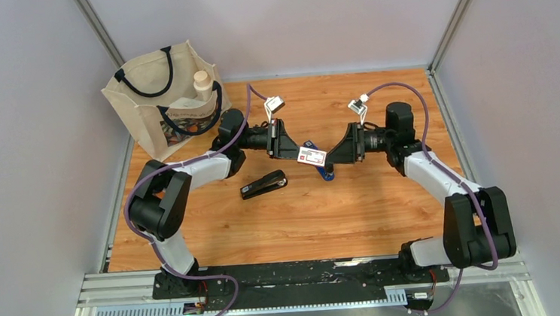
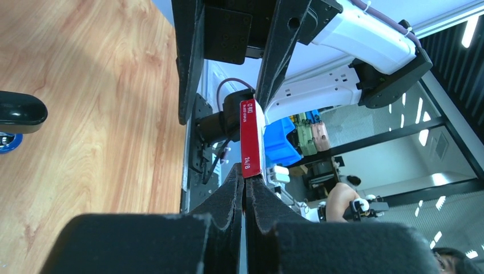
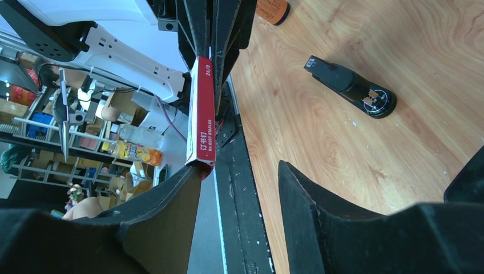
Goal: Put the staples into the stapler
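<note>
The staples [image 1: 311,156], a flat white box with red print, hang in mid-air between the two grippers over the middle of the table. My left gripper [image 1: 291,149] is shut on one end of the box [image 2: 253,137], its jaws pressed together on the edge. My right gripper [image 1: 339,152] is open. One of its fingers [image 3: 171,194] touches the other end of the box [image 3: 202,114], and the other finger stands well apart. The blue stapler [image 1: 325,172] lies on the table right below the box and is partly hidden. Its black-topped end [image 2: 17,114] shows in the left wrist view.
An all-black stapler [image 1: 264,184] [image 3: 351,88] lies on the wood left of centre, nearer the arms. A cream tote bag [image 1: 170,99] holding a bottle stands at the back left corner. Grey walls close in the table on three sides.
</note>
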### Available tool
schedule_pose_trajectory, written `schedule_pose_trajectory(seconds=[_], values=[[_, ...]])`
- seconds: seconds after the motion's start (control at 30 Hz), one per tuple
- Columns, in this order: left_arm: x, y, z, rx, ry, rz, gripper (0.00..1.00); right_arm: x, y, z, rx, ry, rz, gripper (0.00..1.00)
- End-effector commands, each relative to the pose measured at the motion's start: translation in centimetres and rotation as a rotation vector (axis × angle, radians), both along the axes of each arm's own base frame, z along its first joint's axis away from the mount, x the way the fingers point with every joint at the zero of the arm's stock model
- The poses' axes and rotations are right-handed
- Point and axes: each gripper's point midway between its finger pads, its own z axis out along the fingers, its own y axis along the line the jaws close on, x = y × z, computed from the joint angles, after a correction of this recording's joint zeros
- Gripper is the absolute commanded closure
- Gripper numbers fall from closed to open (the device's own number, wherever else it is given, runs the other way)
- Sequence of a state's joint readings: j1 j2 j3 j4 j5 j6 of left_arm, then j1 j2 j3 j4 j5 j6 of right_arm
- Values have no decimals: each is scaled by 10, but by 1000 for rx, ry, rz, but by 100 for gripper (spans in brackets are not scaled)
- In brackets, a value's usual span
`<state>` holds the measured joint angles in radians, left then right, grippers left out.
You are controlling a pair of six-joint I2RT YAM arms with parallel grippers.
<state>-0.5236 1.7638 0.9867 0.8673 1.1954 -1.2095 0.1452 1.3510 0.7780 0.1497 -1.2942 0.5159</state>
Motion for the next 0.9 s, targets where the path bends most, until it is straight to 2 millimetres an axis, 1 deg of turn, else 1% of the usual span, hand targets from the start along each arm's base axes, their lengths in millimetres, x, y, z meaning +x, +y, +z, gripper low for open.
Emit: schedule_pose_trajectory(seconds=[0.0, 0.13, 0.27, 0.5, 0.6, 0.7, 0.77, 0.87], values=[[0, 0, 20, -42, -112, 17, 100, 6, 7, 21, 31, -40, 28, 46], [1, -1, 15, -32, -107, 24, 100, 12, 7, 22, 29, -34, 4, 48], [4, -2, 7, -17, -96, 33, 100, 17, 8, 25, 30, -34, -34, 53], [4, -6, -2, 3, -86, 36, 100, 21, 10, 21, 23, -24, -59, 60], [3, -8, -6, 13, -81, 35, 100, 23, 10, 19, 13, -25, -75, 67], [4, -8, -7, 20, -85, 36, 95, 25, 8, 16, -17, -48, -105, 74], [3, -8, -9, 31, -81, 32, 90, 24, 7, 17, -21, -64, -110, 78], [3, -8, -10, 47, -82, 36, 80, 23, 6, 19, -22, -76, -113, 85]])
